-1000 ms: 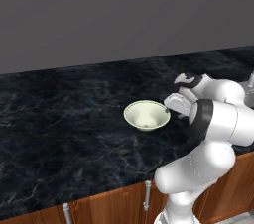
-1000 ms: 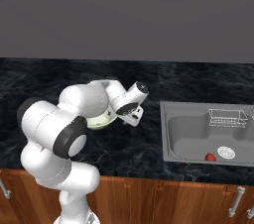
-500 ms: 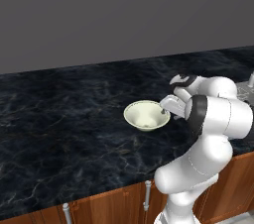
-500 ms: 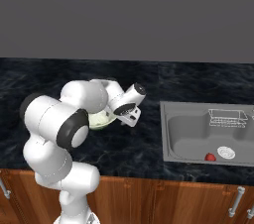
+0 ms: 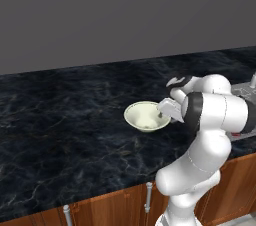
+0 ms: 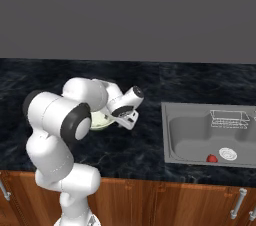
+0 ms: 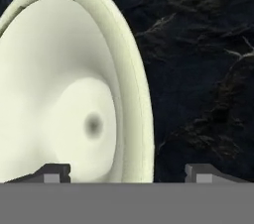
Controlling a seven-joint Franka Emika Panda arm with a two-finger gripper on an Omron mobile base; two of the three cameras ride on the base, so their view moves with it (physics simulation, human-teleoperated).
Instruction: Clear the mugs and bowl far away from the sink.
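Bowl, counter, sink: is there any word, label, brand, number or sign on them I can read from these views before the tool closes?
None: no text, label or number is readable anywhere.
Bowl: plain cream, no print.
Counter: only marble veining.
Sink: bare grey steel; the wire basket and the small red thing by the drain carry no marking.
Cabinet fronts: plain wood.

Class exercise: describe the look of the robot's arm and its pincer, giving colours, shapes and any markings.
The arm is glossy white, built of rounded, bulbous segments joined by dark bands. The pincer has two small dark grey, blocky fingertips. No cables or markings are visible.
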